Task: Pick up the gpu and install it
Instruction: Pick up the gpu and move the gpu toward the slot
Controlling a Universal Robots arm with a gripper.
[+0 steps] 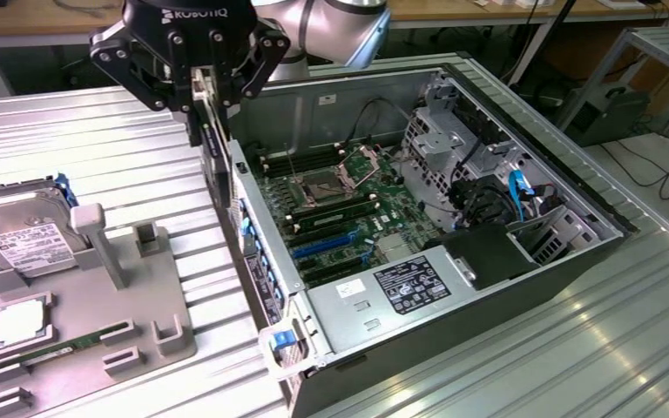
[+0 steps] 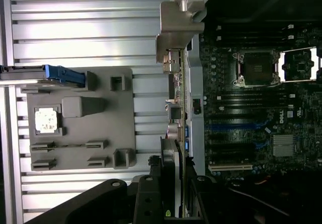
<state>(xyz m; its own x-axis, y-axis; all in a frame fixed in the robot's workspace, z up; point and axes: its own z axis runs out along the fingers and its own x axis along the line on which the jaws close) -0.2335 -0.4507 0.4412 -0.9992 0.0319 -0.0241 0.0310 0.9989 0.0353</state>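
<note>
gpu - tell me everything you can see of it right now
The gpu is a thin dark card seen edge-on, with a silvery metal bracket at the end away from the pincer. The pincer clamps it by its two flat faces and holds it on edge in the air. It is over the rear wall of the open case, not seated in any slot. Whether it touches that wall cannot be told.

Gpu (image 1: 210, 126) in pincer (image 1: 209, 103), over PC case (image 1: 311, 109) edge.
</note>
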